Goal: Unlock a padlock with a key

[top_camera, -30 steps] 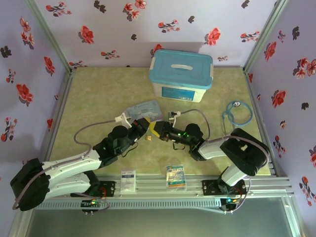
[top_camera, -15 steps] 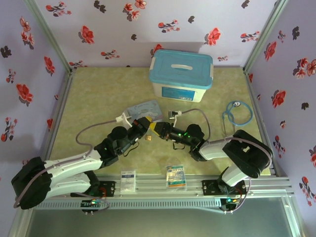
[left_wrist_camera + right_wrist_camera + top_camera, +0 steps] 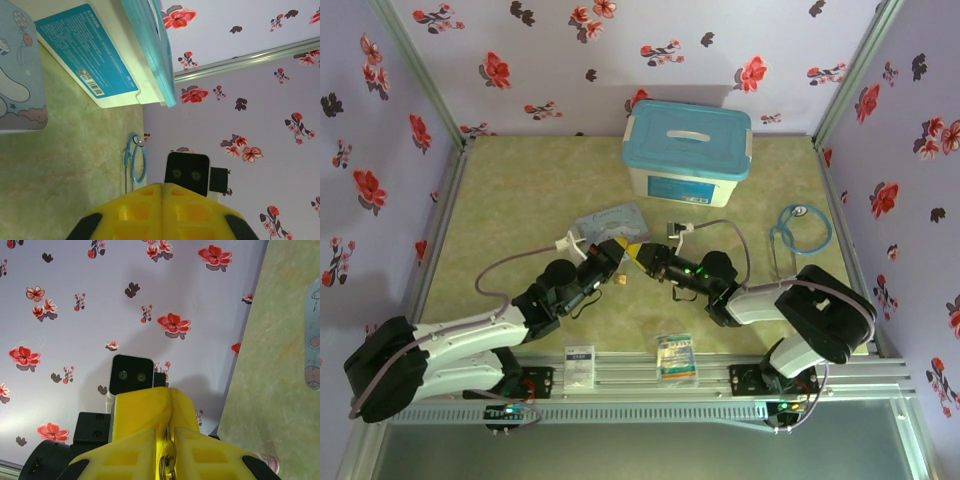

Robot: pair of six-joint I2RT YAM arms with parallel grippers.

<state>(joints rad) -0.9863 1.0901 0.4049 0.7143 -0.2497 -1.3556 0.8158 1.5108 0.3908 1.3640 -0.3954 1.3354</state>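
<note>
Closing around a tiny shiny metal piece, likely the key (image 3: 167, 461), the right gripper (image 3: 171, 400) is still bringing its yellow fingers together so it cannot slip. The left gripper (image 3: 162, 191) is pressing shut on nothing. The padlock (image 3: 617, 280) is lying on the table (image 3: 520, 200) just beside both fingertips, waiting

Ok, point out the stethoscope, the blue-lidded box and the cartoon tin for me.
stethoscope (image 3: 800, 210), top external view, on its round chest piece.
blue-lidded box (image 3: 688, 140), top external view, middle of the lid.
cartoon tin (image 3: 613, 221), top external view, on its printed top face.
</note>
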